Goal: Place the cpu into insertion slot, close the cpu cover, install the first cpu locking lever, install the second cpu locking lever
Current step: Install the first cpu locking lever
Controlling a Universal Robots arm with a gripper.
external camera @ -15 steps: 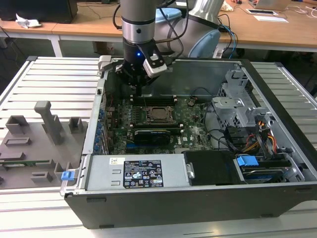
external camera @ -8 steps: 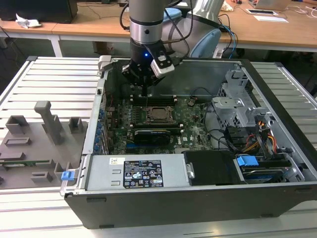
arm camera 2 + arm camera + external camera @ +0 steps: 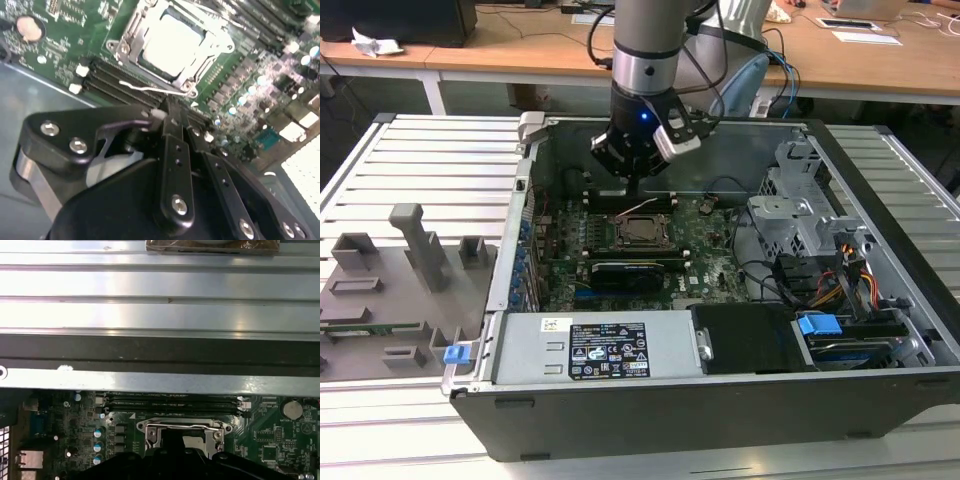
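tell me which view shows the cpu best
The second wrist view: the cpu sits large and bright in the insertion slot, framed by the cpu cover. In the exterior view it is small, below the gripper; in the first wrist view black hardware partly hides it.

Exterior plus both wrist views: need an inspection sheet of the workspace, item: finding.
Surface: slatted metal table with an open computer case on it.
Job's things: cpu sits in the insertion slot; cpu cover lies down around it; a thin locking lever lies beside the socket, whether latched cannot be told.
Clutter: grey fixture blocks on the exterior view's left.
Grippers: gripper hangs just above the motherboard, beside the socket; holds nothing visible.
Cables: bundle by the drive cage on the exterior view's right; arm cables behind the wrist.
Surroundings: wooden desks behind.
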